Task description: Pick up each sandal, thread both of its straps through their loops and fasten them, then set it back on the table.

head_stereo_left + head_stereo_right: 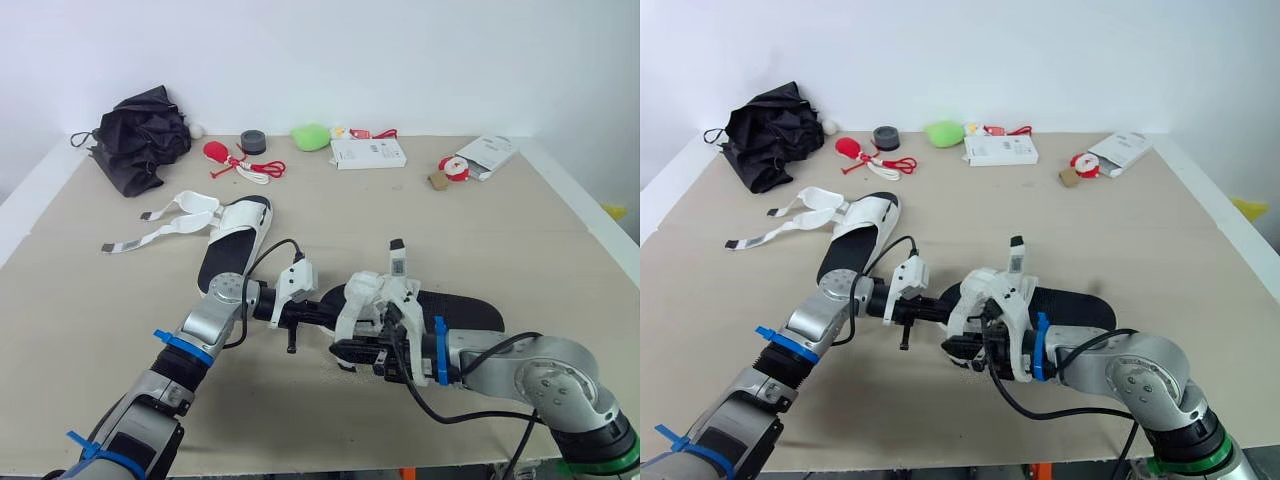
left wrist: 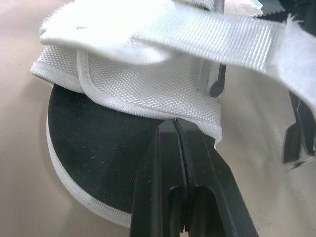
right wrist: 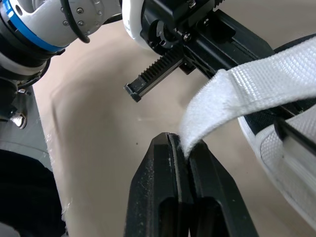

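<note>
the task looks to be in its first half at best. the near sandal (image 1: 462, 310) sits low in the middle of the head view, its black sole on the surface (image 1: 520, 230), and both tools are at work on its left end in the frame. the right tool (image 3: 180, 141) is clenched on the free end of a white strap (image 3: 247, 81), which runs taut from the fingertips toward the sandal's upper. the left tool (image 2: 174, 123) is clenched too, its tips pressed against the hem of the white woven upper, and i cannot tell whether any fabric is caught between them. a second strap end (image 1: 397, 258) stands upright above the bundle of webbing, so i judge that at least one strap on this sandal is not yet fastened. the far sandal (image 1: 238, 232), left of centre and higher in the frame, lies flat with its two loose straps (image 1: 160, 226) splayed out to the left, plainly unthreaded; that whole sandal is left to do. the loops themselves are hard to make out, buried among the white webbing and the tool bodies, so whether the held strap has passed through its loop cannot be read. the wrist views cut the near sandal off partway along its sole, and in the head view the tools stand in front of the places where its straps join the upper.
</note>
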You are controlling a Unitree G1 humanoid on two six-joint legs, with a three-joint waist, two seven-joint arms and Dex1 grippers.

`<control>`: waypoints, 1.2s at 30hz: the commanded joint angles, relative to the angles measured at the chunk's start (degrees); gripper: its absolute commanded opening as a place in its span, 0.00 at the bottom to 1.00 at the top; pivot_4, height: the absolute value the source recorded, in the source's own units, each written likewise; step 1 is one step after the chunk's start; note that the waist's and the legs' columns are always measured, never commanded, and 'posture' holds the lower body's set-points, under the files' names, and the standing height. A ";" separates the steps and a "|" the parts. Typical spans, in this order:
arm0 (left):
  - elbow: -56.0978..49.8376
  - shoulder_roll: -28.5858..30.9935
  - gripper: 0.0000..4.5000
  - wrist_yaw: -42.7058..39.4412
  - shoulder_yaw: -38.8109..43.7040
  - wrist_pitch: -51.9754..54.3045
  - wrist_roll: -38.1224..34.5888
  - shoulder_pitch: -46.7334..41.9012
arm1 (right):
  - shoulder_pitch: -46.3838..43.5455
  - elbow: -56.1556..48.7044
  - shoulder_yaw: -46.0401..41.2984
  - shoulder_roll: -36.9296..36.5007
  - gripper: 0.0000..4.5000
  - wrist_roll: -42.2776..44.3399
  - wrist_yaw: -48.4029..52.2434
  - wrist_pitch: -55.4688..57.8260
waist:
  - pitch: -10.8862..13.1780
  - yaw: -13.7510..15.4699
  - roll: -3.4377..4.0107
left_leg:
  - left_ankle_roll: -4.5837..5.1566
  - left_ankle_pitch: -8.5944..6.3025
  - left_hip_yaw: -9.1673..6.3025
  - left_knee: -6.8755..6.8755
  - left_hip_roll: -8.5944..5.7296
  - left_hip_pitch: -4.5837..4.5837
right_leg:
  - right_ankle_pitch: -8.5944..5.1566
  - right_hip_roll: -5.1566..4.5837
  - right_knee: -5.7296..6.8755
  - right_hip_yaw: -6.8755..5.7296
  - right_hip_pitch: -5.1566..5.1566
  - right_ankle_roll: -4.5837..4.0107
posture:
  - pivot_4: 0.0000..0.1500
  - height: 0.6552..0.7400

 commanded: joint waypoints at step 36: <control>1.80 0.33 0.00 3.66 -2.13 4.18 3.09 6.04 | -32.31 39.65 -6.85 6.19 0.01 3.95 7.88 28.70 | -0.27 -0.08 0.29 | 0.21 -0.14 -0.02 0.06 -0.12 -0.14 | 0.23 -0.16 0.04 -0.08 -0.05 -0.58 | 1.00 1.00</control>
